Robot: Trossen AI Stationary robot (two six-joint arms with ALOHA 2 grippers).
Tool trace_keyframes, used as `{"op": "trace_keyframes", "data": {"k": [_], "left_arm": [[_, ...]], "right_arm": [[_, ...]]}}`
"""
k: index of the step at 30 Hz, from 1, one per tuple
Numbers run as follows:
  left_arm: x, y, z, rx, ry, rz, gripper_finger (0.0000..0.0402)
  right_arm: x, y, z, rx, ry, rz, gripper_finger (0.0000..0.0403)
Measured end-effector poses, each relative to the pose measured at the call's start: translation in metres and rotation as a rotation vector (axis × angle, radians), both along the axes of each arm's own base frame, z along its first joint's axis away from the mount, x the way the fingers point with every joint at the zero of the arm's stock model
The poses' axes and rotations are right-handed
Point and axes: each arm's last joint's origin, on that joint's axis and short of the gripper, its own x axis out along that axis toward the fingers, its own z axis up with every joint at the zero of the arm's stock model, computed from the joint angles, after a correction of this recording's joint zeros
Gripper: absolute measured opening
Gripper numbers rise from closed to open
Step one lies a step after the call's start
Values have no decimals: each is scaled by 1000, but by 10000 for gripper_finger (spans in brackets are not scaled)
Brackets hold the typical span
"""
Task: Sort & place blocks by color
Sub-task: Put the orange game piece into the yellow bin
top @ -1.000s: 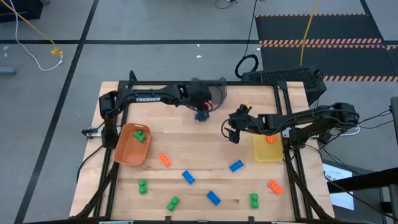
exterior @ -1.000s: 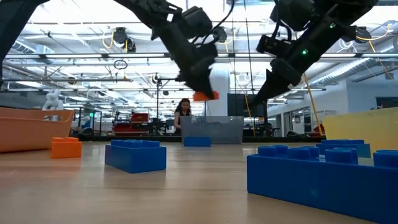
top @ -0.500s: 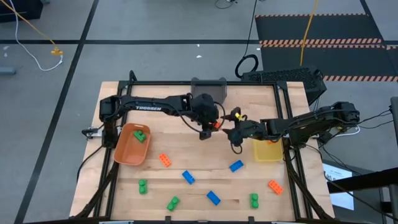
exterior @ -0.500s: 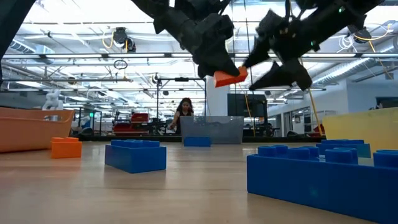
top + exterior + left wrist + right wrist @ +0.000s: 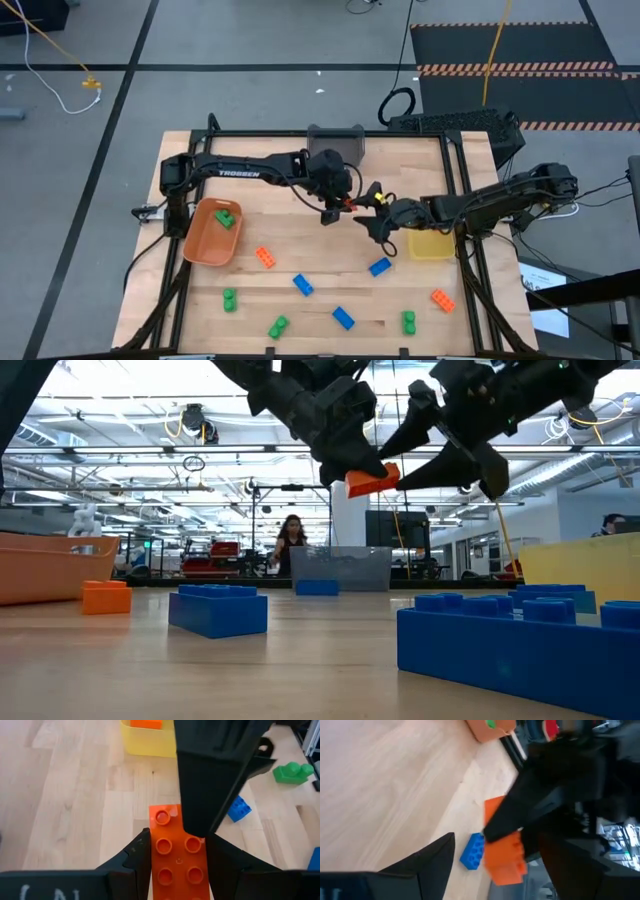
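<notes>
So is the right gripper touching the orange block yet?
Cannot tell. In the low view the right gripper flanks the orange block held by the left gripper, but no view plainly shows contact or gap.

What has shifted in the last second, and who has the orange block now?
The left gripper swung from the grey bin toward table centre, still clamping the orange block. The right gripper came in from the yellow bin and now brackets the block's free end, jaws open. The loose blocks stayed put.

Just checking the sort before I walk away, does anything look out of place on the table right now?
Yes: a green block lies in the orange bin, while an orange block sits in the yellow bin. Mid-air, the left tool holds an orange brick with the right tool right beside it.
</notes>
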Motion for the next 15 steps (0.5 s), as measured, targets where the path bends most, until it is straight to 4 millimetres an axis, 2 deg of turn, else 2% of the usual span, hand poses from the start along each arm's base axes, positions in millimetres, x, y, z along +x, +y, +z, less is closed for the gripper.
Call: {"op": "trace_keyframes", "data": {"k": [10, 15], "left_arm": [[3, -2, 3, -16, -39, -16, 140], [3, -3, 3, -25, -39, -11, 140]], "right_arm": [[-4, -1, -9, 5, -24, -4, 215], [-6, -1, -12, 10, -72, -2, 169]]}}
